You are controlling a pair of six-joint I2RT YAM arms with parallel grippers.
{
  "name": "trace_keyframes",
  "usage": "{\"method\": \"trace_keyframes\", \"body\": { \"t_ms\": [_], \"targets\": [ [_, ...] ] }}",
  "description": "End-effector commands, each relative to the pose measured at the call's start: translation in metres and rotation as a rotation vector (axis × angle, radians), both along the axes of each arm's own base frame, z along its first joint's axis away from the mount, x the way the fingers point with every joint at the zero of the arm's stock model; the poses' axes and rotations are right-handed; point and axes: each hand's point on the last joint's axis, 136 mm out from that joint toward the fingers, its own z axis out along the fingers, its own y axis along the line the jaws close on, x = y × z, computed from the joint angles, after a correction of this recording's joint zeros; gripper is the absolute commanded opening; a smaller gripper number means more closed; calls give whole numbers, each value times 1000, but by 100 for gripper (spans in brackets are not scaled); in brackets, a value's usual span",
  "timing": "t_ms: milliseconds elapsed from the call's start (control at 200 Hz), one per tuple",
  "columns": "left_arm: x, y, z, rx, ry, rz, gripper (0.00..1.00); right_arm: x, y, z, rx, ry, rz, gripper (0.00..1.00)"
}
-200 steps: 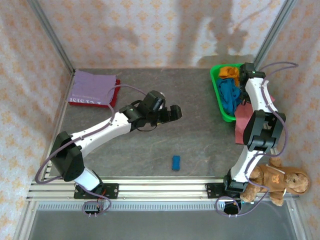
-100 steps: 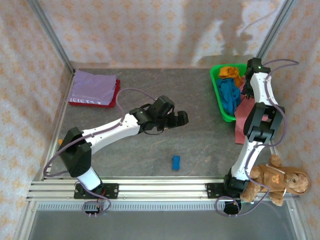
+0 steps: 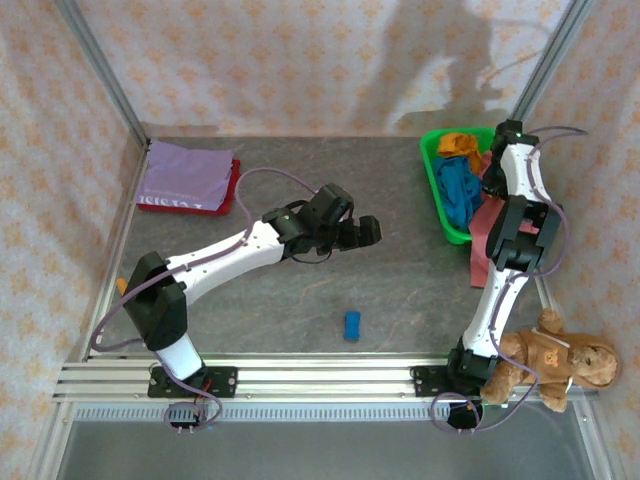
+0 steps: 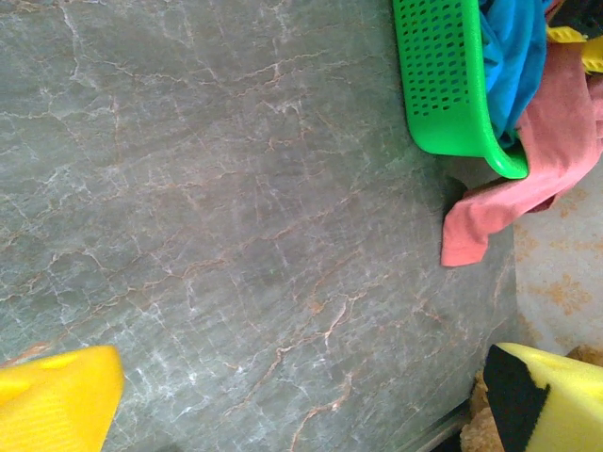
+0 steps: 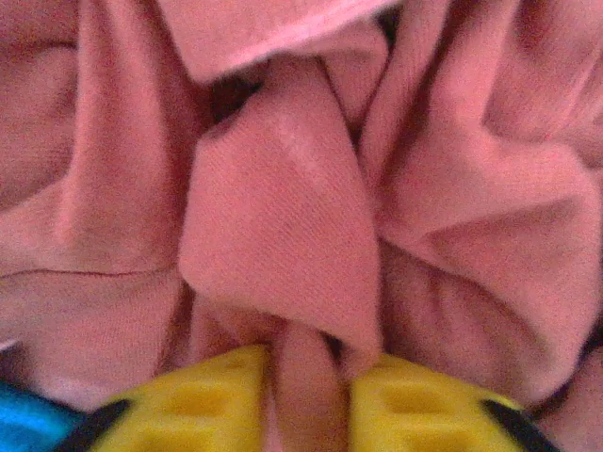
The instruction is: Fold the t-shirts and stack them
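even soft light; right wrist close-up looks slightly blurred.

This looks like a robot test cell in a lab, dressed up to seem homely: a grey stone-patterned worktop (image 3: pixel 400 290) is boxed in by bare aluminium frame posts (image 3: pixel 100 70) and panels of pale floral wallpaper (image 3: pixel 300 60). A cabled left arm (image 3: pixel 220 255) and right arm (image 3: pixel 505 290) are bolted to an aluminium rail (image 3: pixel 320 375) at its near edge. Household props lie about: a green basket (image 3: pixel 436 190) of crumpled t-shirts (image 3: pixel 458 190), a teddy bear (image 3: pixel 555 360) and a small blue block (image 3: pixel 352 325).
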Motion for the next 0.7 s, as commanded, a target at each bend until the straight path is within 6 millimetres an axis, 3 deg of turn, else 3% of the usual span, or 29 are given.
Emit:
{"method": "trace_keyframes", "body": {
  "t_ms": [0, 320, 476, 691],
  "targets": [
    [1, 3, 7, 43, -30, -6, 99, -1, 0, 28, -8, -36, 15, 8],
    [6, 10, 41, -4, -93, 6, 99, -30, 3, 134, -184, -262, 4, 2],
    [7, 24, 47, -10, -104, 26, 99, -44, 27, 194, -242, -409, 47, 2],
    [5, 59, 49, -30, -119, 91, 99, -68, 70, 310, -242, -799, 98, 2]
  ]
}}
